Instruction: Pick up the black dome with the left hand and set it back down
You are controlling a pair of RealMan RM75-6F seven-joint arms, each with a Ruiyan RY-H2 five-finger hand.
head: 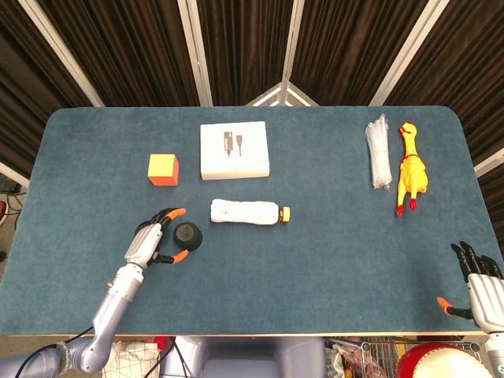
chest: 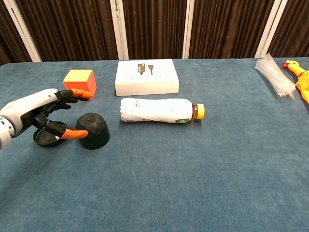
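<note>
The black dome (chest: 94, 131) stands upright on the blue table (chest: 203, 174), near the capless end of the plastic bottle (chest: 159, 110), toward the front edge and to the left of it in the chest view. In the head view the black dome (head: 187, 235) lies just off the bottle's (head: 248, 212) left end. The left hand (chest: 46, 113) is beside the dome on the side away from the bottle, its orange-tipped fingers (chest: 75, 134) spread around the dome; one lower fingertip touches or nearly touches the dome's base, and an upper finger reaches over toward the orange cube (chest: 80, 79). The hand has let go of the dome. In the head view the left hand (head: 151, 242) brackets the dome with one orange tip above and one below it. A flat black disc (chest: 44, 137) lies on the table under the left hand, on the far side of the dome from the bottle.

Behind the bottle, toward the curtains, sits a white box (chest: 146, 76) with a printed cable picture. Well to the right of the bottle lie a clear plastic bundle (head: 379, 151) and, just beyond it, a yellow rubber chicken (head: 410, 168). The right hand (head: 479, 285) hovers at the table's near corner, far from the bottle, released, fingers extended and holding nothing.
</note>
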